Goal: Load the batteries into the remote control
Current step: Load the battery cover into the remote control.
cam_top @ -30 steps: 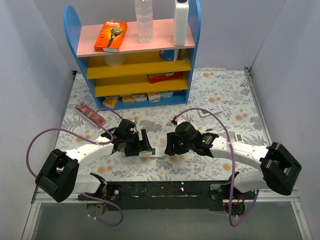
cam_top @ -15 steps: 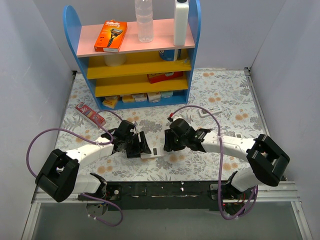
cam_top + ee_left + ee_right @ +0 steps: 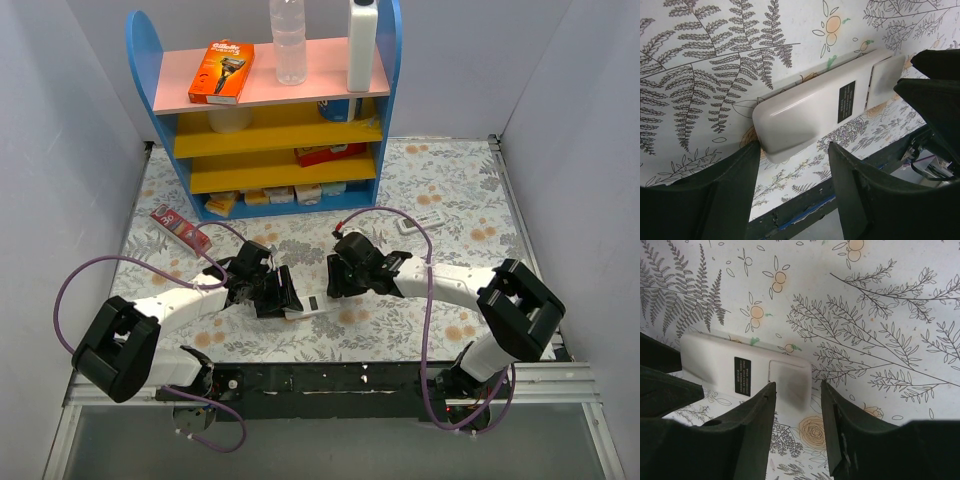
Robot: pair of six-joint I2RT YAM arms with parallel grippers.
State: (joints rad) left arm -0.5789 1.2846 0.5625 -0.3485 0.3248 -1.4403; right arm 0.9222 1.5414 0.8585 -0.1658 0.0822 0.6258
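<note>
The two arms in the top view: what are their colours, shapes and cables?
Both the left arm and the right arm have slim white tube links joined by bulky black joint blocks. A thin purple cable loops loosely along each. The fingers are matte black, broad and wedge-shaped, without visible markings.

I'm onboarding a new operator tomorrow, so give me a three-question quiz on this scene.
1. True or false: the remote control lies red face up.
2. The right gripper is: A) open, at the battery cover end; B) shut on a battery; C) shut on the remote.
3. Which gripper straddles the remote's other end?
Key: 1 false, its white back is up. 2 A. 3 the left gripper.
</note>
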